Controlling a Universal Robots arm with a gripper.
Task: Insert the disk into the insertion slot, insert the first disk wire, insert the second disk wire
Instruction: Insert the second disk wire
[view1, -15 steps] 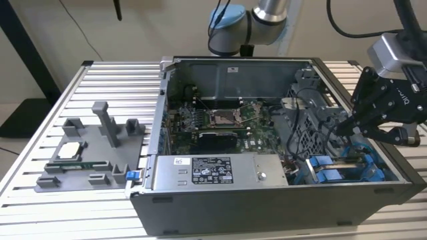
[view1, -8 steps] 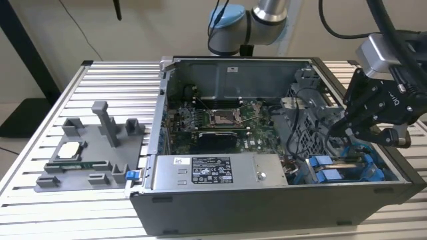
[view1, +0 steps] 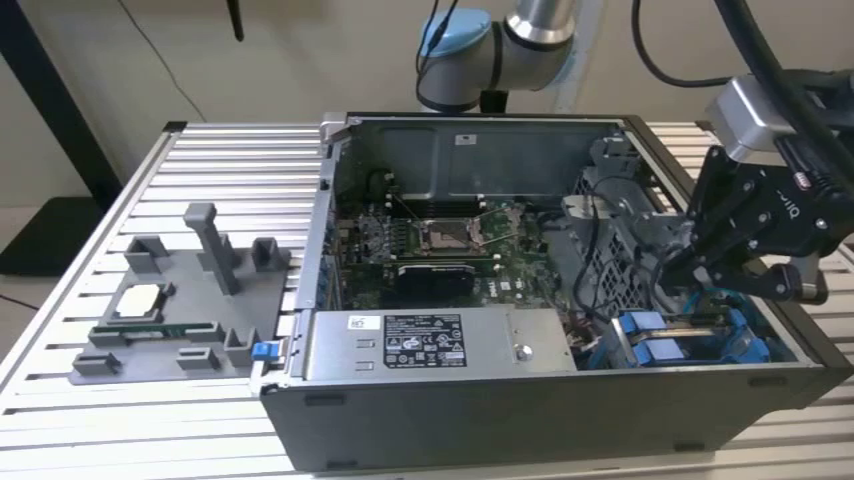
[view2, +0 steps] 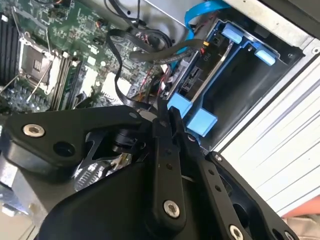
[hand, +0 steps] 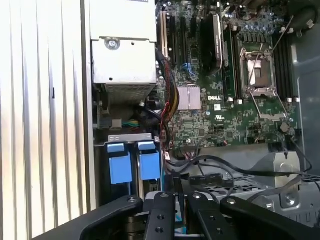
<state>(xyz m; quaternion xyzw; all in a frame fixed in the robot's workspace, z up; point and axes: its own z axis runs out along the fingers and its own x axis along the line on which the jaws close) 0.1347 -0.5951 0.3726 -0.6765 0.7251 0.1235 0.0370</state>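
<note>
Robot arm working at the drive bay of an open computer case, with the disk already seated.

The gripper (view1: 731, 262) hangs inside the case (view1: 534, 420) at the exterior view's right, just above the insertion slot (view1: 694, 345). In the second wrist view the disk (view2: 200, 82) lies in that slot within its blue carrier (view2: 192, 112), so the first step looks done. The fingers (view2: 167, 125) stand close together, seemingly pinched on a thin dark part right beside the carrier; whether that is a wire (view2: 150, 52) I cannot tell. The wiring stage appears to be in hand. Seating a plug would call for fine alignment with the disk's socket, then a gentle straight push.
</note>
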